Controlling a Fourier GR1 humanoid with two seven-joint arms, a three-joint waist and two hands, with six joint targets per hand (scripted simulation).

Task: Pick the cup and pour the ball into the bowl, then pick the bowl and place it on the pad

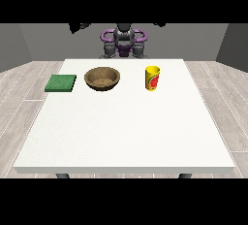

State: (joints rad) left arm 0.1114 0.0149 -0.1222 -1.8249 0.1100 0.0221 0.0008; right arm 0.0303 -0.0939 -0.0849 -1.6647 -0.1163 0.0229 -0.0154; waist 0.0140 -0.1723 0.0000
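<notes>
Yellow cup (152, 78) with red marking

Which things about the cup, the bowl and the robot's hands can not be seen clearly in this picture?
- Ball: front view, not visible; the yellow cup wall hides its inside.
- Hand at the view's left and hand at the view's right: raised against the dark top band, too small to read.
- Wooden bowl: its near inner side is hidden behind its rim.

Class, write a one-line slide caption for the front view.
Yellow cup, wooden bowl and green pad stand apart in a row on the white table, robot behind.
</notes>
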